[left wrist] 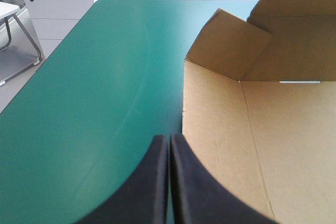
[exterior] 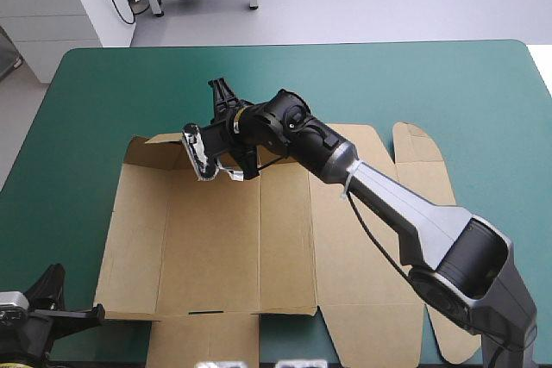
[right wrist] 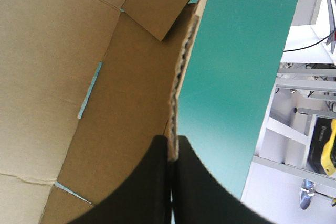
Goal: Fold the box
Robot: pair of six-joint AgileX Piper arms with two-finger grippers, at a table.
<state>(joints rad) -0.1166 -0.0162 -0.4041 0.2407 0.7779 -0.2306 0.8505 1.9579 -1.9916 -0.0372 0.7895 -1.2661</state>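
The brown box (exterior: 259, 239) lies opened out on the teal-green table, its far wall and left wall raised. My right gripper (exterior: 221, 102) reaches over the sheet to the far wall and is shut on that wall's top edge (right wrist: 176, 103), the board's cut edge between the black fingers (right wrist: 152, 182). The inside of the box (right wrist: 63, 51) fills one side of that view. My left gripper (left wrist: 169, 139) is shut with nothing in it, low at the near left corner (exterior: 50, 292), just outside the box's left wall (left wrist: 210, 114). A corner flap (left wrist: 226, 45) leans inward at the far left corner.
Side flaps (exterior: 418, 157) lie flat on the table to the right, and more flaps (exterior: 203, 338) reach the near edge. Bare teal-green cover (exterior: 388, 84) stretches beyond the far wall and left of the box (left wrist: 94, 103).
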